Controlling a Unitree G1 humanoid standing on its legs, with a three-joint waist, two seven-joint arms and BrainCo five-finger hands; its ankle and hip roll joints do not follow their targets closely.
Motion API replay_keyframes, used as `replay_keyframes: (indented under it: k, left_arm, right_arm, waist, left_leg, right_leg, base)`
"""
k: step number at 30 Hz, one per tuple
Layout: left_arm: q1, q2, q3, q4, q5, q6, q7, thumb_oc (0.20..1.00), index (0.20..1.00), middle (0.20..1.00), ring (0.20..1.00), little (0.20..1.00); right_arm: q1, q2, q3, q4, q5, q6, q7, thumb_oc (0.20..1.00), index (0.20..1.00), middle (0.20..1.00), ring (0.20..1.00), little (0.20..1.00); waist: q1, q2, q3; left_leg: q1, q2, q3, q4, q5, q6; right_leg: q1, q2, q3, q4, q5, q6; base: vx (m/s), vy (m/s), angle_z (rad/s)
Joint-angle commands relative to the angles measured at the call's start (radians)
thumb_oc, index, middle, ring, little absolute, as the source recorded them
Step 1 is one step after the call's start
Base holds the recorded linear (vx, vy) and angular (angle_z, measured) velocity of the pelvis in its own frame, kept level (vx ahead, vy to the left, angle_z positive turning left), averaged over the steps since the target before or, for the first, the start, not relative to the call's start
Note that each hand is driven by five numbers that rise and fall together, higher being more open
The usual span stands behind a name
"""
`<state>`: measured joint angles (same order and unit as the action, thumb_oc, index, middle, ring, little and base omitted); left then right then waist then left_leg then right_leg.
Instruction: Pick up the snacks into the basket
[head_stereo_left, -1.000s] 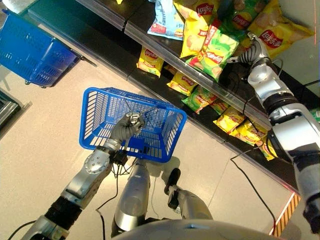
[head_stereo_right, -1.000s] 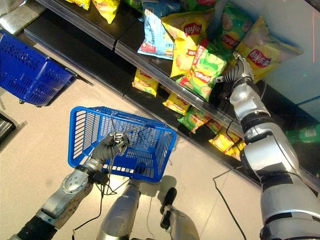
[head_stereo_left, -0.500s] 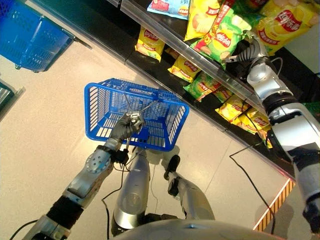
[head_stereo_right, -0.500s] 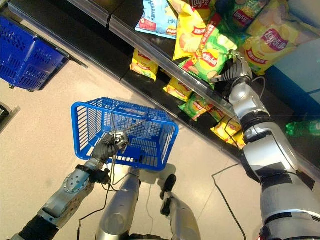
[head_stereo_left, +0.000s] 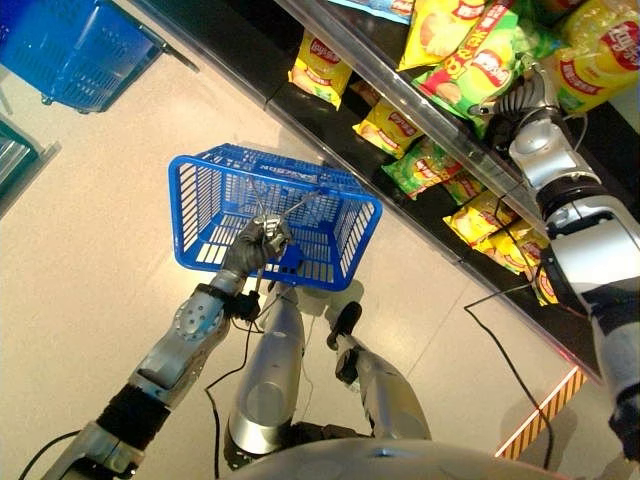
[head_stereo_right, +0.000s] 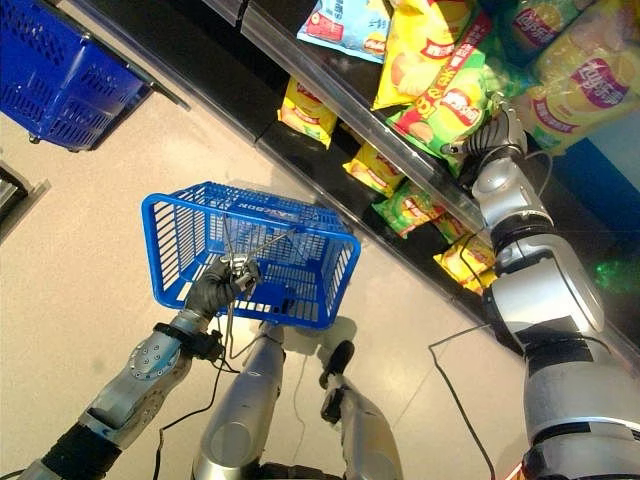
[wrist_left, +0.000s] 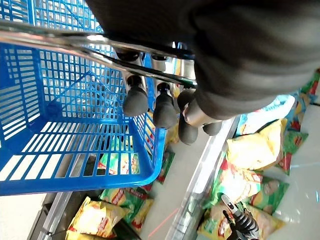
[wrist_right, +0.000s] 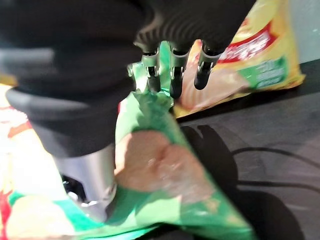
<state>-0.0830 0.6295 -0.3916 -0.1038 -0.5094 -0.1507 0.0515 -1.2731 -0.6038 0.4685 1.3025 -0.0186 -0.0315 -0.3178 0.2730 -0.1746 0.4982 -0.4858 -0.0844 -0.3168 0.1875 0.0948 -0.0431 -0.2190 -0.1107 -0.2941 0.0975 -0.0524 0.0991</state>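
A blue plastic basket (head_stereo_left: 205, 200) hangs over the floor from its wire handle (wrist_left: 75, 42), and my left hand (head_stereo_left: 256, 240) is shut on that handle. The basket holds nothing that I can see. At the upper shelf my right hand (head_stereo_left: 520, 98) reaches the lower right edge of a green snack bag (head_stereo_left: 478, 72). In the right wrist view its fingers (wrist_right: 172, 75) lie over the green snack bag (wrist_right: 160, 165) and the thumb (wrist_right: 87, 175) stands apart, the hand still open.
Yellow snack bags (head_stereo_left: 440, 30) lean beside the green one behind the shelf's clear front rail (head_stereo_left: 400, 100). More yellow and green bags (head_stereo_left: 320, 70) lie on the low shelf. A second blue basket (head_stereo_left: 70, 50) stands far left. Striped tape (head_stereo_left: 540, 420) marks the floor.
The camera has shifted. My right hand has moved in from beside the green bag onto its edge. The left hand still holds the basket handle.
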Motion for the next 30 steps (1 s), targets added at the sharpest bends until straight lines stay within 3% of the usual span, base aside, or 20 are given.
replay_keyframes:
  k: [1, 12, 13, 14, 30]
  left_arm:
    - [-0.018, -0.016, 0.017, -0.231, -0.023, -0.127, -0.011, 0.200, 0.200, 0.200, 0.200, 0.200]
    - [-0.032, -0.023, 0.001, -0.222, -0.024, -0.132, 0.001, 0.200, 0.200, 0.200, 0.200, 0.200]
    - [-0.032, -0.024, 0.001, -0.223, -0.025, -0.133, 0.002, 0.200, 0.200, 0.200, 0.200, 0.200]
    - [-0.032, -0.023, -0.002, -0.222, -0.026, -0.133, 0.001, 0.200, 0.200, 0.200, 0.200, 0.200]
    - [-0.030, -0.001, 0.001, -0.228, -0.037, -0.135, -0.004, 0.200, 0.200, 0.200, 0.200, 0.200]
  right_arm:
    - [-0.094, -0.074, 0.068, -0.032, -0.004, -0.014, -0.036, 1.000, 1.000, 1.000, 1.000, 1.000]
    - [-0.126, -0.055, 0.089, -0.038, -0.026, -0.014, -0.043, 1.000, 1.000, 1.000, 1.000, 1.000]
    - [-0.130, -0.048, 0.091, -0.025, -0.029, -0.011, -0.033, 0.859, 0.859, 0.859, 0.859, 0.859]
    - [-0.133, -0.043, 0.093, -0.014, -0.030, -0.008, -0.027, 0.200, 0.200, 0.200, 0.200, 0.200]
    - [-0.127, -0.017, 0.076, 0.031, -0.038, 0.013, -0.009, 0.200, 0.200, 0.200, 0.200, 0.200]
  waist:
    - [0.026, 0.031, -0.018]
    - [0.036, 0.043, -0.025]
    - [0.036, 0.045, -0.025]
    - [0.035, 0.046, -0.026]
    - [0.030, 0.055, -0.014]
  left_leg:
    - [0.003, -0.029, 0.057, 0.085, -0.128, -0.005]
    - [-0.007, -0.044, 0.046, 0.080, -0.126, -0.003]
    - [-0.006, -0.044, 0.045, 0.076, -0.125, -0.003]
    - [-0.004, -0.045, 0.045, 0.073, -0.123, -0.004]
    - [-0.002, -0.042, 0.056, 0.085, -0.129, 0.001]
  right_leg:
    - [-0.037, -0.039, 0.017, 0.032, 0.022, 0.038]
    - [-0.034, -0.048, 0.003, 0.027, 0.017, 0.039]
    - [-0.035, -0.048, 0.002, 0.026, 0.017, 0.039]
    - [-0.035, -0.048, 0.002, 0.026, 0.016, 0.039]
    - [-0.051, -0.049, 0.015, 0.052, 0.016, 0.036]
  base:
    - [0.02, 0.004, 0.14]
    - [0.02, 0.006, 0.06]
    - [0.00, 0.010, 0.05]
    - [0.00, 0.010, 0.05]
    - [0.00, 0.002, 0.00]
